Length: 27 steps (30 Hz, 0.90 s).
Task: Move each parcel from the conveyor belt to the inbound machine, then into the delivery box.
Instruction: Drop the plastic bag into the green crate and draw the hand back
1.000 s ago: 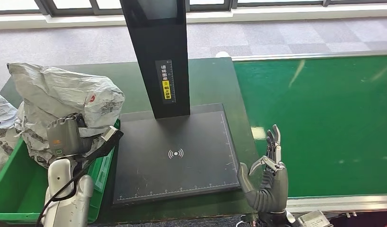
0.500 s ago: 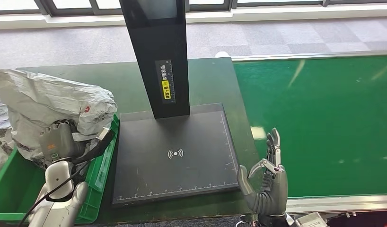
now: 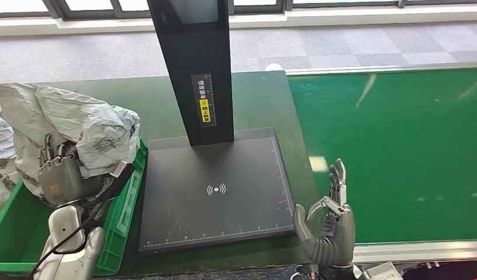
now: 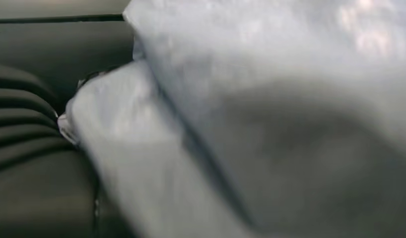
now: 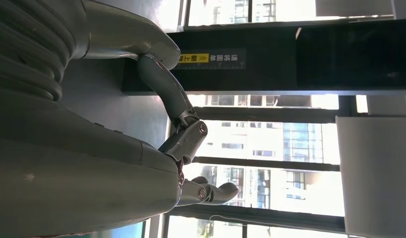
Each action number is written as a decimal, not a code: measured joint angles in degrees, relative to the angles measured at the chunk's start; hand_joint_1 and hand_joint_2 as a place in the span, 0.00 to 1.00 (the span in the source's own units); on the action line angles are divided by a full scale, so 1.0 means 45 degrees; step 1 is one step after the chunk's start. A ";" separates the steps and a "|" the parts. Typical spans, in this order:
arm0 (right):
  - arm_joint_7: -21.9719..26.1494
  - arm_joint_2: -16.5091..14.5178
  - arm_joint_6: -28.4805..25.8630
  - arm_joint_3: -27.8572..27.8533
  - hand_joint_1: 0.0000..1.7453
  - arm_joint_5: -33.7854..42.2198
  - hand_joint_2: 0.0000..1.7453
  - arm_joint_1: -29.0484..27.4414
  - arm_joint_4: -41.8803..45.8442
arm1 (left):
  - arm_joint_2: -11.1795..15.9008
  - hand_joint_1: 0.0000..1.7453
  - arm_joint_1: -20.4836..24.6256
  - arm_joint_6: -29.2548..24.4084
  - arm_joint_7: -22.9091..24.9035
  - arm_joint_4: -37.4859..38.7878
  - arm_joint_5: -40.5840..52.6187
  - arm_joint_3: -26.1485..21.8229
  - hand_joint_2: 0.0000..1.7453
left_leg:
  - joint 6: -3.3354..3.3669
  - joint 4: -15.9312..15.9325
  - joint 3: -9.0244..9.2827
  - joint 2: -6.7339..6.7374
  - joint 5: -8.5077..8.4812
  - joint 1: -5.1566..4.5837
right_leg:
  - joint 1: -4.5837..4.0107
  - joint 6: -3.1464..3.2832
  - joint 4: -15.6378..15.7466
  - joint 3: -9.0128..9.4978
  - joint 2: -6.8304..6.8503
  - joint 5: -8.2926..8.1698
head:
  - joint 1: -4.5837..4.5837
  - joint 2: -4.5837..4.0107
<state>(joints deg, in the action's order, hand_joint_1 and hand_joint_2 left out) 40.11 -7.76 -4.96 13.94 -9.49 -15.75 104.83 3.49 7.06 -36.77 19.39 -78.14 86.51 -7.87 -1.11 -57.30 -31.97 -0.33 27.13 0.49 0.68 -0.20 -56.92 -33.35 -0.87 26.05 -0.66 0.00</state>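
A crumpled grey plastic parcel (image 3: 73,125) lies over the far end of the green delivery box (image 3: 17,233), left of the black inbound machine's platform (image 3: 216,189). My left hand (image 3: 56,172) stands against the parcel's near side, fingers (image 3: 49,150) stretched upward and apart, gripping nothing that I can see. In the left wrist view the blurred grey parcel (image 4: 270,124) sits close in front of the ribbed hand cover (image 4: 22,124). My right hand (image 3: 329,224) is raised and empty at the table's front, between platform and conveyor belt (image 3: 399,151); the right wrist view shows its fingers (image 5: 181,144) spread.
The machine's tall black post (image 3: 195,64) with a yellow label rises from the platform's far edge. Another grey parcel (image 3: 0,143) lies at the far left beside the box. A metal rail (image 3: 411,249) borders the belt's near side.
My left hand has opened and let go of the parcel over the box, and its fingers now stand straight up against the parcel. The right hand has stayed put.
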 joint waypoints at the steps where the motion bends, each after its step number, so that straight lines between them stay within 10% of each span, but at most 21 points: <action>1: 0.0000 -0.0001 -0.0039 0.0000 0.00 0.0001 1.00 -0.0001 0.0000 | -0.0145 0.00 -0.0060 -0.0271 -0.0498 -0.0104 -0.0071 -0.0220 0.00 | 0.0000 0.0000 0.0000 0.0000 0.0000 0.0000 | 0.0001 0.0000 0.0000 0.0000 0.0000 0.0000 | 0.0000 0.0000; 10: 0.0000 0.0001 -0.0375 0.0000 0.00 0.0108 1.00 -0.0008 0.0000 | -0.1591 0.00 -0.0454 -0.0714 -0.5688 -0.1275 -0.4216 -0.2073 0.00 | 0.0002 0.0000 -0.0005 -0.0004 0.0002 -0.0001 | 0.0006 -0.0002 0.0005 0.0000 0.0004 0.0001 | 0.0000 0.0000; 27: 0.0000 0.0017 -0.0469 0.0000 0.00 0.0080 1.00 -0.0006 0.0000 | -0.2247 0.00 0.0197 -0.0715 -0.7116 -0.0690 -0.6076 -0.2856 0.00 | 0.0002 0.0001 0.0016 -0.0017 -0.0001 -0.0001 | 0.0012 0.0000 0.0001 0.0024 0.0038 0.0001 | 0.0000 0.0000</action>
<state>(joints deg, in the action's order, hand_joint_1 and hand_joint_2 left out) 40.11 -7.69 -7.07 13.94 -9.13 -15.77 104.83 -6.62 7.95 -39.98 -12.63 -81.24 59.17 -20.72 -1.10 -57.29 -31.90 -0.41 27.12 0.48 0.74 -0.20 -56.92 -33.24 -0.70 26.05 -0.66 0.00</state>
